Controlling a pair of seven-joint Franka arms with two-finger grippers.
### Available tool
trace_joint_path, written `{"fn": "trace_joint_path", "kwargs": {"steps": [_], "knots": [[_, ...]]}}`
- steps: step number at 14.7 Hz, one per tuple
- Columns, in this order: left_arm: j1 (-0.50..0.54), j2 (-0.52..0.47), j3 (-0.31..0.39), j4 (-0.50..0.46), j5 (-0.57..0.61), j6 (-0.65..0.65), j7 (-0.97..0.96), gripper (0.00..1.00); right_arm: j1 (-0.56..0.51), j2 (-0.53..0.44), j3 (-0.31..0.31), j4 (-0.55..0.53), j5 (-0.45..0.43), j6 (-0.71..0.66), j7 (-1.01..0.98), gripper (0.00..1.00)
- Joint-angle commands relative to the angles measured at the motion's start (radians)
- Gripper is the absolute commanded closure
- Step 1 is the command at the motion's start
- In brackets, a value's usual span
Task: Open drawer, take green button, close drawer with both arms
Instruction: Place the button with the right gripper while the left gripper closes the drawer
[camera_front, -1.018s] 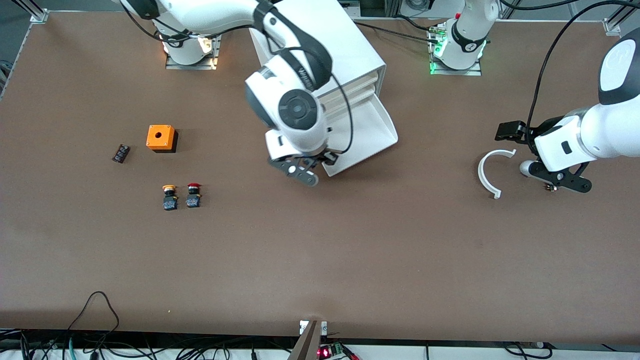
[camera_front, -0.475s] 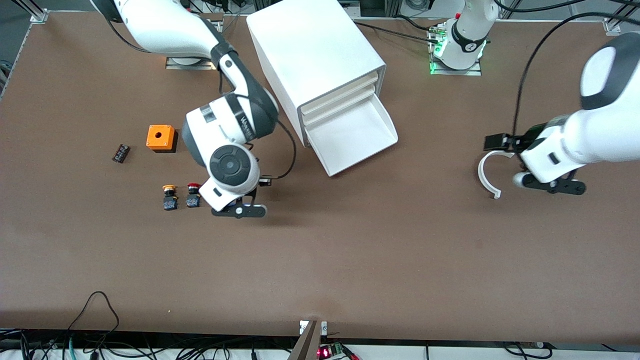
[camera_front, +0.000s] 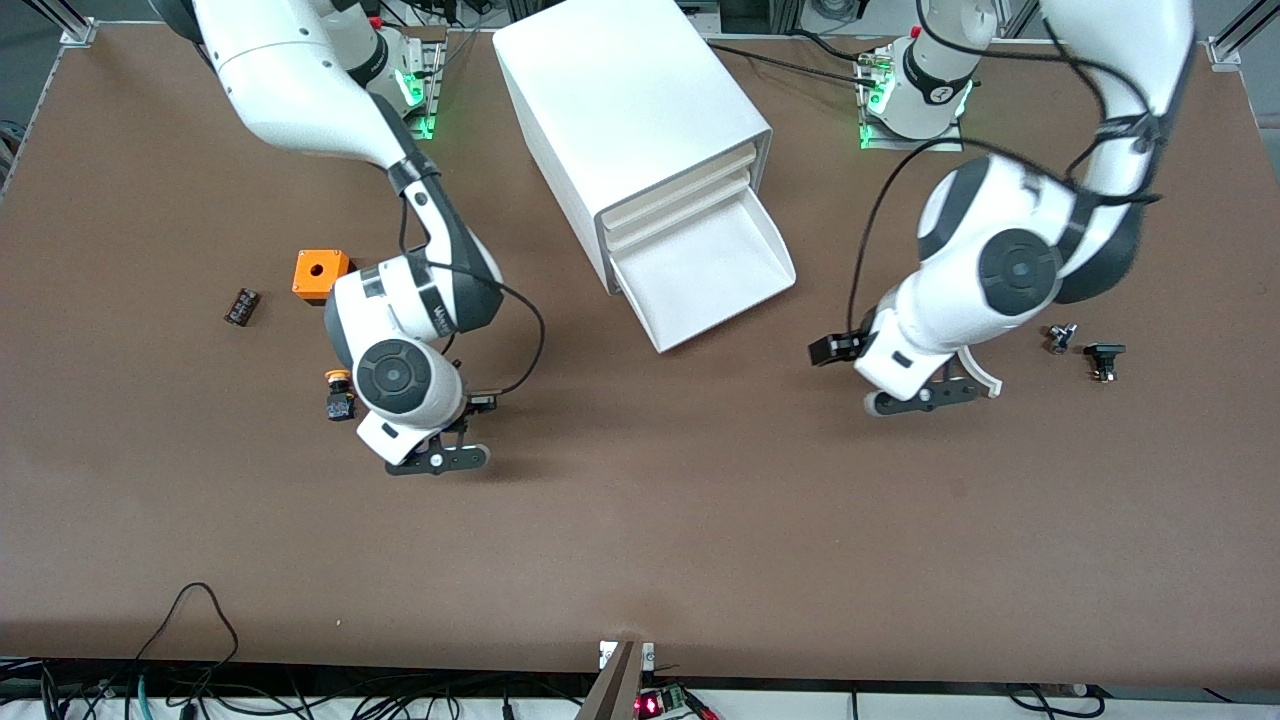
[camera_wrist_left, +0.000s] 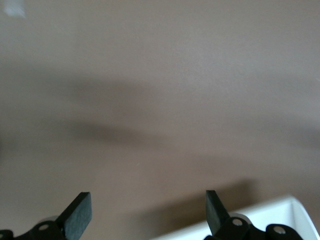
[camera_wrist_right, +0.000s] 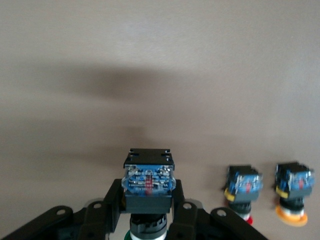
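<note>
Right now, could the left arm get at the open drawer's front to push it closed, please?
Probably yes. The left gripper is open and empty over bare table beside the white curved piece, and nothing stands between it and the open drawer. The right gripper holds the button elsewhere.

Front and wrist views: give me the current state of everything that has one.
drawer: pulled out, nothing seen inside.
button: clamped in the right gripper, above the table.
left gripper: open, holding nothing, over bare table by the white curved piece.
upper drawers: shut.
</note>
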Motion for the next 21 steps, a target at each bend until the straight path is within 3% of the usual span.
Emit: {"fn": "trace_joint_path", "kwargs": {"steps": [1, 6, 8, 10, 11, 12, 13, 16, 21], "knots": [[-0.055, 0.07, 0.002, -0.032, 0.042, 0.09, -0.169, 0.0, -0.033, -0.113, 0.009, -0.223, -0.009, 0.154, -0.044, 0.92], [-0.213, 0.153, 0.001, -0.053, 0.172, 0.128, -0.509, 0.03, -0.039, -0.158, 0.009, -0.354, 0.0, 0.249, -0.004, 0.92], [-0.222, 0.163, -0.014, -0.055, 0.16, 0.129, -0.55, 0.03, -0.039, -0.175, 0.009, -0.441, 0.0, 0.361, -0.002, 0.92], [-0.219, 0.163, -0.063, -0.079, 0.158, 0.126, -0.551, 0.02, -0.041, -0.172, 0.009, -0.463, 0.0, 0.407, 0.004, 0.9], [-0.219, 0.162, -0.079, -0.099, 0.158, 0.126, -0.551, 0.02, -0.045, -0.172, 0.009, -0.46, 0.0, 0.402, 0.01, 0.71], [-0.218, 0.162, -0.1, -0.113, 0.158, 0.126, -0.55, 0.02, -0.049, -0.173, 0.009, -0.459, 0.0, 0.398, 0.04, 0.07], [-0.21, 0.168, -0.134, -0.118, 0.157, 0.126, -0.548, 0.02, -0.05, -0.178, 0.009, -0.457, 0.0, 0.395, 0.07, 0.0], [-0.207, 0.176, -0.183, -0.133, 0.143, 0.126, -0.55, 0.02, -0.053, -0.214, 0.008, -0.433, 0.0, 0.391, 0.096, 0.0], [-0.215, 0.18, -0.209, -0.144, 0.128, 0.122, -0.545, 0.02, -0.055, -0.287, -0.073, -0.391, -0.003, 0.331, -0.023, 0.0]]}}
